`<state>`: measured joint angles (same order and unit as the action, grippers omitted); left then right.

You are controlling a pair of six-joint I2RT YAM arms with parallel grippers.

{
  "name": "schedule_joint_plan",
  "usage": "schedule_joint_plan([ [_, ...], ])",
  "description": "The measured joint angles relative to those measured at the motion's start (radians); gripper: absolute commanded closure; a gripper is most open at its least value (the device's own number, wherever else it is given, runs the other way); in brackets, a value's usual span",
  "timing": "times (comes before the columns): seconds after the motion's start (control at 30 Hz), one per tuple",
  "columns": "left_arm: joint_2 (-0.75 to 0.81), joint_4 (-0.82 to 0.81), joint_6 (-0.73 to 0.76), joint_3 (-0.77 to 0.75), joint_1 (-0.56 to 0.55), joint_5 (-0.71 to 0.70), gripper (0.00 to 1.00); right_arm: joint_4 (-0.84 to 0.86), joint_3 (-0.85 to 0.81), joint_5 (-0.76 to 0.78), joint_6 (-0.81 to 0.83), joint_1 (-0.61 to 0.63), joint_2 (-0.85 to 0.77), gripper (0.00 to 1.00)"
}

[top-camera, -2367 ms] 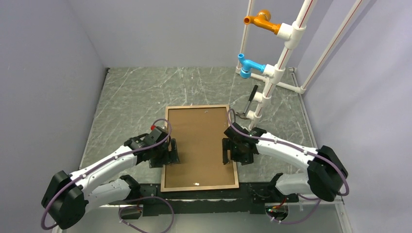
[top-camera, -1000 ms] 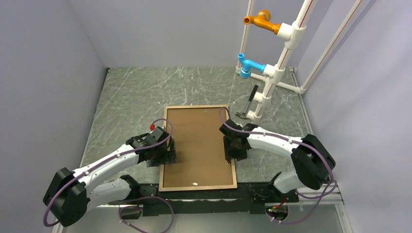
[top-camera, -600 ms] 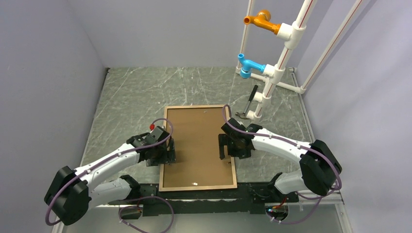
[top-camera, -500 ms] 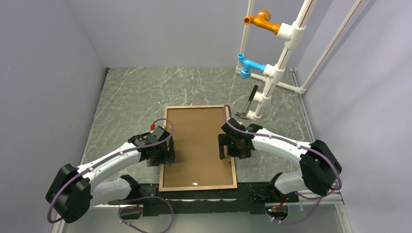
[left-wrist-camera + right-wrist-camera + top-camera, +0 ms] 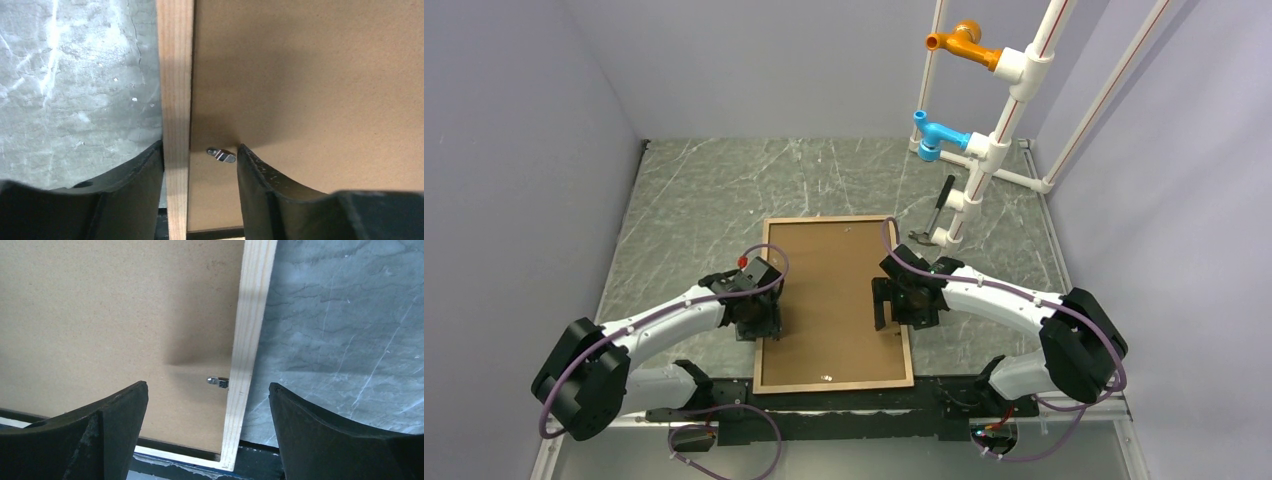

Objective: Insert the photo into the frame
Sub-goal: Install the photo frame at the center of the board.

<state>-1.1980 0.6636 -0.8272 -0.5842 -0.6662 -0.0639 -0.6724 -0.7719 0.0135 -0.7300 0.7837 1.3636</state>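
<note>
On the table (image 5: 694,210) the frame (image 5: 252,315) lies back up, brown board (image 5: 834,270) filling it, bare stone beyond both long rails. My left gripper (image 5: 764,323) straddles the left rail, fingers apart; my right gripper (image 5: 889,315) spreads wide over the right rail, each above a small metal tab (image 5: 221,155).

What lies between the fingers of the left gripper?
In the left wrist view: one wooden rail of the frame, and a small metal tab on the backing board.
</note>
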Motion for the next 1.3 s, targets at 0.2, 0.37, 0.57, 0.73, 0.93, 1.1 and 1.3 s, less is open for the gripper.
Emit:
schedule_joint_plan([
  [0.2,0.008,-0.001,0.002,-0.003,0.005,0.002,0.69,0.002,0.0,0.0,0.0,-0.001,0.0,0.08],
  [0.37,0.039,-0.016,0.008,0.019,0.005,0.003,0.94,0.002,0.0,0.0,0.0,-0.005,0.002,0.08],
  [0.57,0.055,-0.027,0.008,0.031,0.005,0.002,1.0,0.006,0.0,0.0,0.0,-0.006,0.009,0.08],
  [0.73,0.048,-0.022,0.015,0.023,0.005,0.003,0.6,0.008,0.0,0.0,0.0,-0.006,0.01,0.08],
  [0.93,0.05,-0.023,0.03,0.023,0.004,0.003,0.37,0.012,0.006,-0.001,0.0,-0.008,0.01,0.08],
  [1.1,0.042,-0.037,0.031,0.023,0.003,0.015,0.45,0.015,0.016,-0.001,0.0,-0.009,0.01,0.08],
  [1.3,0.021,-0.042,0.029,0.018,0.0,0.023,0.55,0.016,0.016,-0.001,0.0,-0.01,0.01,0.08],
])
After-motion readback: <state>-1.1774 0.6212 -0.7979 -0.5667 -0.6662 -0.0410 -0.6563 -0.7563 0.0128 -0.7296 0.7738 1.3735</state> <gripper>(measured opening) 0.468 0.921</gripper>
